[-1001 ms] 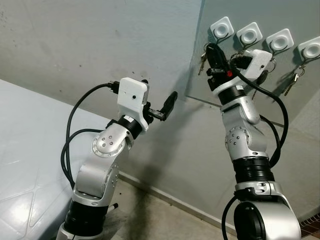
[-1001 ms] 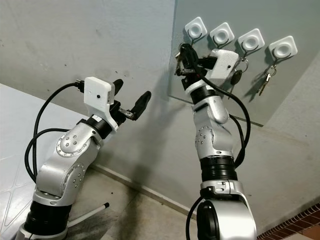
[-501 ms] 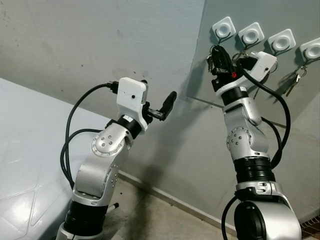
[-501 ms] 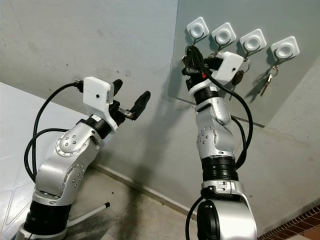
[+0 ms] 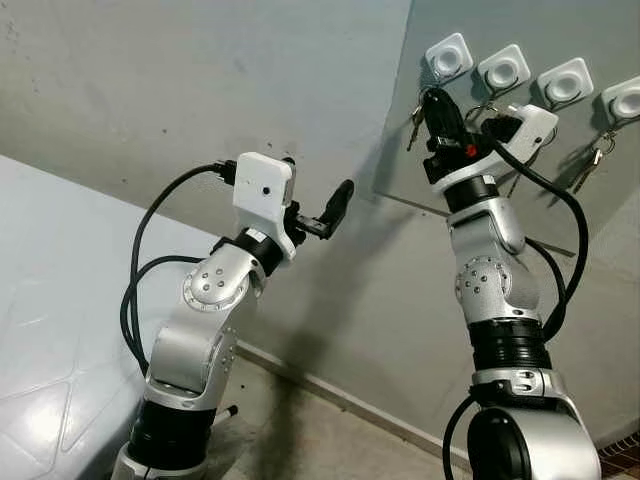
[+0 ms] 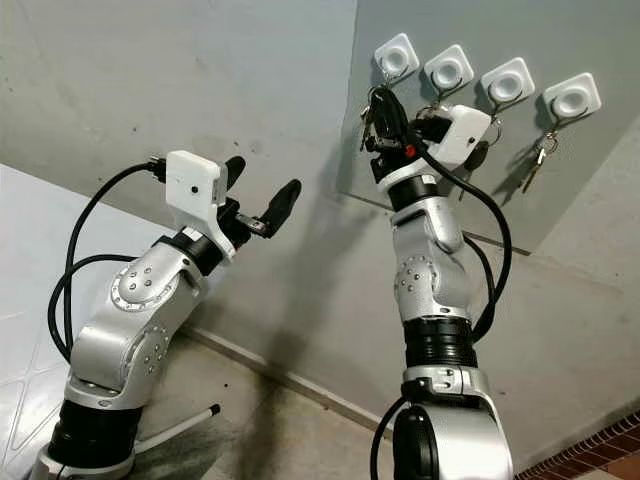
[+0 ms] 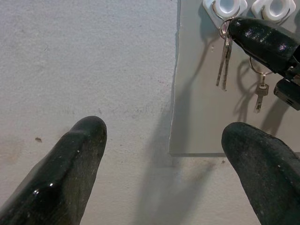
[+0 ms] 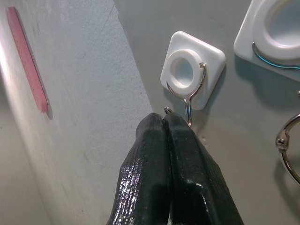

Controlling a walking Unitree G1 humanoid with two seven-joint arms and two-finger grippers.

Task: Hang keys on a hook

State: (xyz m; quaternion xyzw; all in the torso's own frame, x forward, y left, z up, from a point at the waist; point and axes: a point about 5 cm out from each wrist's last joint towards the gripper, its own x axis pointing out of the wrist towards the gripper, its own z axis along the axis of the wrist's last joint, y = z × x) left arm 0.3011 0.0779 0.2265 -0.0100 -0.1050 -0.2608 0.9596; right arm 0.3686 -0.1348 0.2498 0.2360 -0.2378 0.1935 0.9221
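Right hand (image 8: 165, 123) pinches keys (image 7: 224, 61), seemingly below hook (image 8: 191, 71).

Glossy white plastic hooks (image 8: 192, 70) with shiny wire; smooth matt grey board (image 5: 500, 130); rough matt wall (image 5: 200, 90); shiny metal keys (image 7: 224, 63).

A panel (image 5: 560, 150) hangs on the wall (image 5: 200, 90), carrying a row of four hooks along its top. The right tool (image 5: 433, 100) reaches up just below the leftmost hook (image 5: 446, 57), with the keys (image 5: 415, 124) dangling from its tip against the panel, near that hook. To the right follow the second hook (image 5: 501, 70), the third hook (image 5: 562, 83) and the fourth hook (image 5: 622, 99), from which another key (image 5: 590, 160) hangs. The left tool (image 5: 325, 205) sits lower, left of the panel's edge, before the bare wall. The floor (image 5: 330, 440) lies below.
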